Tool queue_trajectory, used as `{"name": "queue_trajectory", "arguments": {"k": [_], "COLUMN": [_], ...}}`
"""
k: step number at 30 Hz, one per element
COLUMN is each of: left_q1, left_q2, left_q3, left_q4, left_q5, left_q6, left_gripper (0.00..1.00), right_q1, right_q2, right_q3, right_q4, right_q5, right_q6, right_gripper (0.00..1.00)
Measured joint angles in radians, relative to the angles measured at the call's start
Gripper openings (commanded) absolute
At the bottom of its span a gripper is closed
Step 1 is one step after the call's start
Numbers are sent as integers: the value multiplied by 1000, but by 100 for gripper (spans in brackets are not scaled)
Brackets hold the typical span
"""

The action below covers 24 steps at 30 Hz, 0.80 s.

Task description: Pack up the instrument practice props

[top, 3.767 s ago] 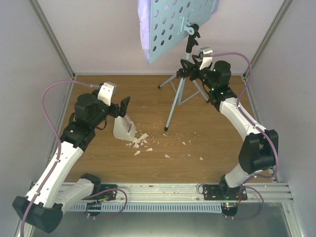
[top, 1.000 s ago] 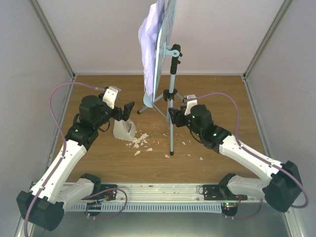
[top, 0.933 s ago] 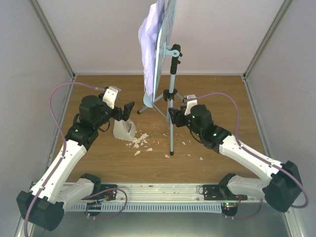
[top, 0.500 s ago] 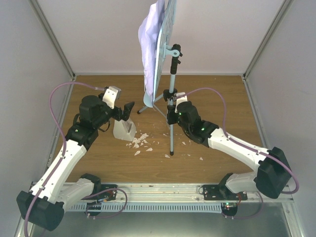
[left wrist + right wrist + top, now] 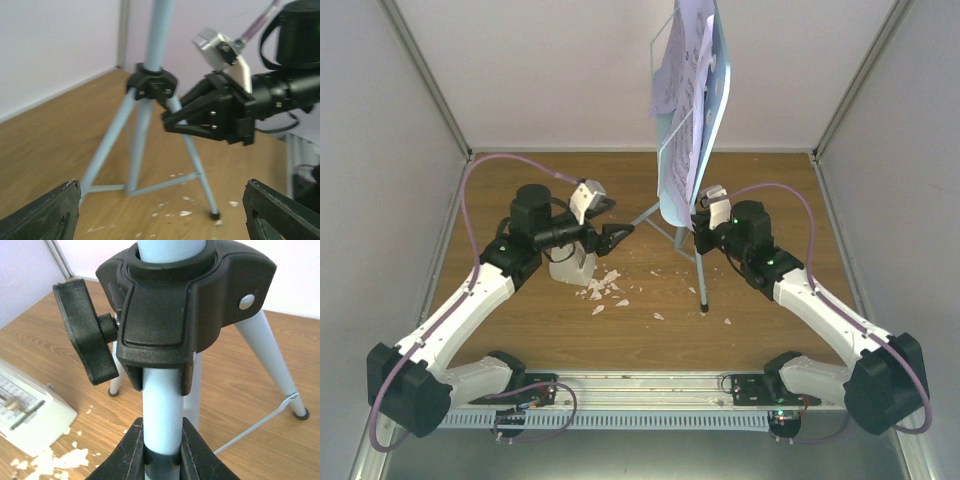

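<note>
The light-blue music stand [image 5: 708, 120] stands upright at the middle back of the table, with lilac sheet-music pages [image 5: 678, 70] on its desk. My right gripper [image 5: 696, 238] is shut on one of the stand's legs [image 5: 162, 410], just under the black tripod collar [image 5: 185, 305]. My left gripper [image 5: 620, 232] is open and points right toward the tripod legs [image 5: 145, 115], a short way off. Its fingertips [image 5: 50, 215] hold nothing. The white metronome [image 5: 570, 265] stands below the left wrist and also shows in the right wrist view [image 5: 25, 410].
White crumbs [image 5: 605, 290] lie scattered on the wooden table [image 5: 770, 180] in front of the metronome. One tripod foot [image 5: 705, 308] rests near them. Pale walls close off the left, back and right. A metal rail [image 5: 650, 385] runs along the near edge.
My right gripper has closed on one of the stand's legs and carried the stand to the right, and the desk has turned. My left gripper has swung right, away from the metronome and toward the tripod.
</note>
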Motion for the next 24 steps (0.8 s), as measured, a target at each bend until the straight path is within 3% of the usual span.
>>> {"name": "queue_trajectory", "arguments": {"k": [4, 10, 18, 21, 24], "left_q1": [-80, -105, -105, -105, -105], "left_q2": [73, 219, 361, 400, 425], "left_q3": [2, -4, 5, 35, 64], "left_q4": [74, 209, 274, 273, 279], "left_q5": [47, 86, 114, 126, 143], "left_q6": [-32, -72, -55, -37, -23], "left_gripper": [73, 75, 73, 65, 49], "right_q1": [-77, -113, -111, -111, -113], "right_q2": [-35, -70, -77, -77, -76], "right_q3": [-51, -86, -87, -87, -87], "right_q4": [44, 65, 66, 66, 68], "right_q5": [-181, -386, -499, -508, -508], "right_q6": [-56, -121, -208, -214, -212], "right_gripper": [1, 1, 0, 1, 0]}}
